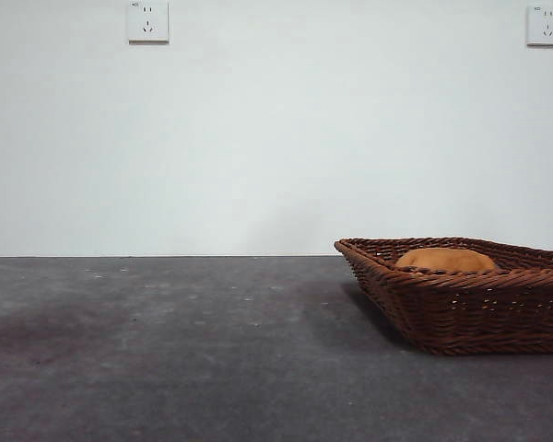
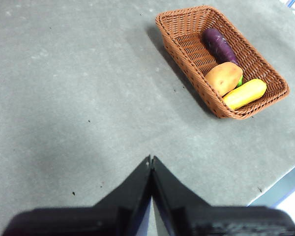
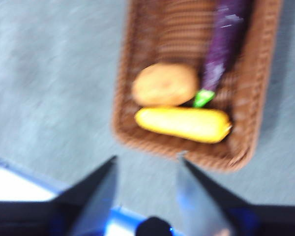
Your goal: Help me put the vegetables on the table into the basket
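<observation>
From the front, I see the basket (image 1: 461, 295) sitting on the counter (image 1: 166, 350) at the right, with only the potato's (image 1: 445, 260) rounded top showing over the braided rim. Only a dark bit of my right tool shows here, at the top right edge, and no vegetable lies loose on the counter in this view.

My left wrist camera looks down from well away. My left tool (image 2: 151, 164) has its jaws pressed together with nothing between them, hanging over bare counter (image 2: 78, 88). The basket (image 2: 187, 69) holds all three pieces: the eggplant (image 2: 219, 44) along one long side, the potato (image 2: 223, 77) next to it, and the corn (image 2: 244, 93) at the near end wall, touching the potato.

My right wrist camera is blurred. My right tool (image 3: 146, 184) has its jaws spread apart and holds nothing, hovering just off the basket's (image 3: 123, 98) short end. The corn (image 3: 183, 124), potato (image 3: 165, 84) and eggplant (image 3: 225, 54) lie inside.

I judge the job done. If I had to lift one, they look light, rigid and smooth, likely slippery; I would grip across the middle of the corn or the eggplant's body, and the potato across its narrower width.
</observation>
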